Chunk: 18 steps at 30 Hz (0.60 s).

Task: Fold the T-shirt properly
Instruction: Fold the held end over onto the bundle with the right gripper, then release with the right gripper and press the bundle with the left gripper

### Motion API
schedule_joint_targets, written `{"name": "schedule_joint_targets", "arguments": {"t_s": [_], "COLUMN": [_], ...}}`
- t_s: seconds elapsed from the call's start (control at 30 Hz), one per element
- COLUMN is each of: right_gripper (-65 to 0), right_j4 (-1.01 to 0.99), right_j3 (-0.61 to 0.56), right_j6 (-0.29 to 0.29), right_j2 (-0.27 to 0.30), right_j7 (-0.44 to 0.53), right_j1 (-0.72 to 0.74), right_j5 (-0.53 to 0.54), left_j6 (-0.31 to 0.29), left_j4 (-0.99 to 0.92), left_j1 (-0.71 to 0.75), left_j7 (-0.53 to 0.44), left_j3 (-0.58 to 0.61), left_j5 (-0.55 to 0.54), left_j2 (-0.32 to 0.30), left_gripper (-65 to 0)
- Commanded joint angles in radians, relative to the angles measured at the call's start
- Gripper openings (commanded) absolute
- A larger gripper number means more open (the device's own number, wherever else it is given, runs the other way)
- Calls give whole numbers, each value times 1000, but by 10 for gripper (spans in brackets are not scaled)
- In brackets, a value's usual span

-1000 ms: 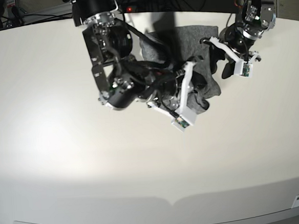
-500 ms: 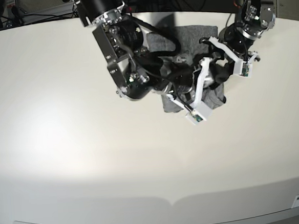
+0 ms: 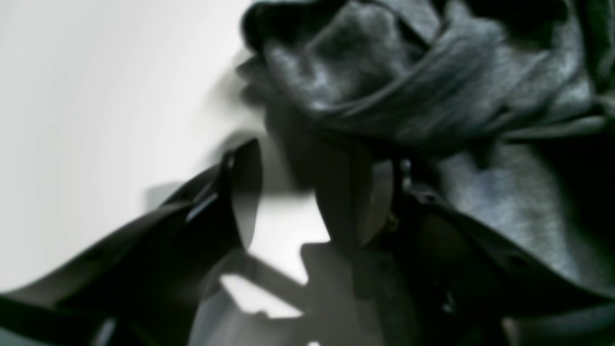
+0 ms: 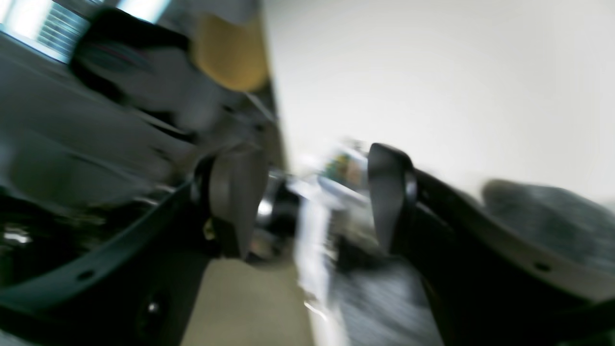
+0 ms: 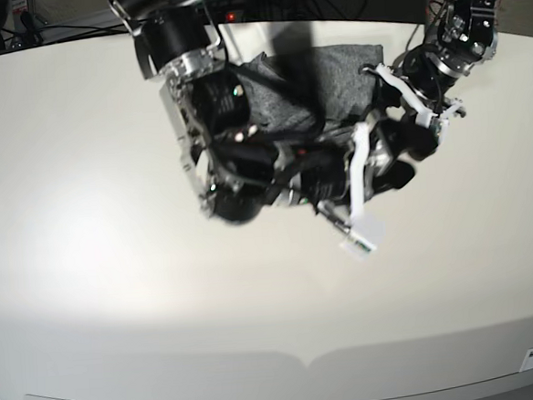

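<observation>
- Right tool: jaws stand wide with nothing between them; it hangs over the near edge of the T-shirt, its view blurred
- Left tool: jaws fairly wide, empty, at the shirt's bunched side hem above bare counter
- The T-shirt lies as a compact bundle by the counter's far edge, right of centre
- Judged step: a fold just let go; next calls for checking the bundle, then smoothing or re-gripping a loose edge
</observation>
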Motion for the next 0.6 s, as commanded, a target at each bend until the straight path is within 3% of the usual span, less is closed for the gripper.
{"name": "schedule_joint_targets", "arguments": {"t_s": [0.0,0.13,0.3,0.4,0.57], "right_gripper": [-281,-281,-281,-281,-281], "right_j4": [15,15,15,14,14], "right_j3": [35,192,340,409,520], "right_j6": [7,6,2,-2,-5], "right_j2": [-10,-10,127,223,367], "right_j7": [8,3,11,16,27], "right_j1": [39,93,101,59,-62], "right_j5": [-13,-162,-256,-306,-306], "left_j6": [36,81,80,76,76], "left_j4": [22,145,333,403,406], "left_j1": [8,8,8,5,-48], "left_j7": [53,71,102,101,166], "left_j3": [-5,-5,-4,-1,88], "left_j5": [24,-9,-113,-175,-108], "left_j2": [-32,-97,-108,-72,31], "left_gripper": [-358,-358,-358,-358,-358]}}
